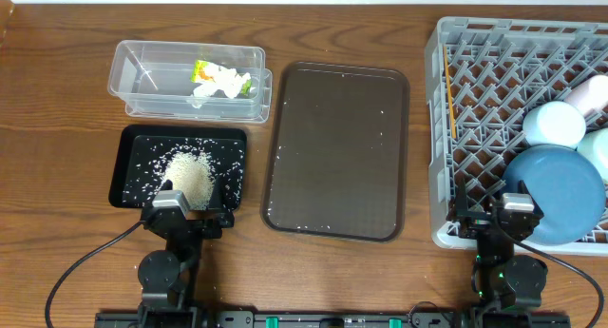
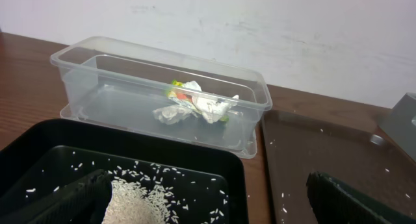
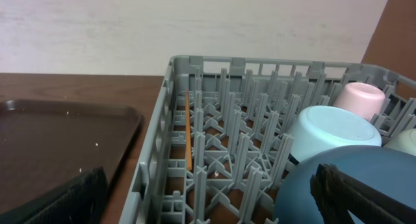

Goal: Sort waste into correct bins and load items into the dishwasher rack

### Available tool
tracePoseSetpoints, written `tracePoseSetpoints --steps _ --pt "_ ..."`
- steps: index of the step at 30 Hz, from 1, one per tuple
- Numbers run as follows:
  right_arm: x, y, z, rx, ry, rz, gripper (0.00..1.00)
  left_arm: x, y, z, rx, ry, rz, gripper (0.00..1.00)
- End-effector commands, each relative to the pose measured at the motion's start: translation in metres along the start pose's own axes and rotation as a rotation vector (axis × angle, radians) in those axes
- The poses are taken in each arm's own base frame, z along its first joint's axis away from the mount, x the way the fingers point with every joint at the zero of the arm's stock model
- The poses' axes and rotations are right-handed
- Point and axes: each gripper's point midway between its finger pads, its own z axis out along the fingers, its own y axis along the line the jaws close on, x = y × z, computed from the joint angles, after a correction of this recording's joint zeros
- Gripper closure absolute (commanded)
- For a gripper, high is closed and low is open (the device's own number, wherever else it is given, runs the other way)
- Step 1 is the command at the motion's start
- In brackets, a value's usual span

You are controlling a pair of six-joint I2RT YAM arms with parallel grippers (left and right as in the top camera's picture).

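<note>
At the near edge we hold left gripper (image 1: 187, 217) and right gripper (image 1: 502, 228) released, empty; rice (image 1: 190, 176) in black tray (image 1: 126, 181), tissues (image 1: 223, 81) in clear tub (image 1: 142, 76), bowls (image 1: 556, 195) in dishwasher rack (image 1: 475, 100), so sorting looks done and next just calls for parking.

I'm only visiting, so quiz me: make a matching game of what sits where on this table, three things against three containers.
Things:
1. rice heap
2. crumpled tissues
3. pink cup

Places:
A. in the grey rack
B. in the black tray
C. in the clear tub

Pairs: 1-B, 2-C, 3-A.
</note>
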Motion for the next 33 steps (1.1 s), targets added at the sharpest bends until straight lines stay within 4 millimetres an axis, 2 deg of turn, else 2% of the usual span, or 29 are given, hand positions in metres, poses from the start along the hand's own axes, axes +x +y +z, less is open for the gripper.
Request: tracePoseSetpoints --steps 1,33 --pt "0.0003 -0.0016 -0.0002 0.006 0.000 -0.011 0.01 0.0149 0.0047 0.0013 -0.015 0.040 0.017 0.03" --pt "0.0007 -0.0015 -0.0001 0.005 0.002 -0.011 0.01 0.0149 0.0047 0.0013 -0.015 0.040 0.017 0.03"
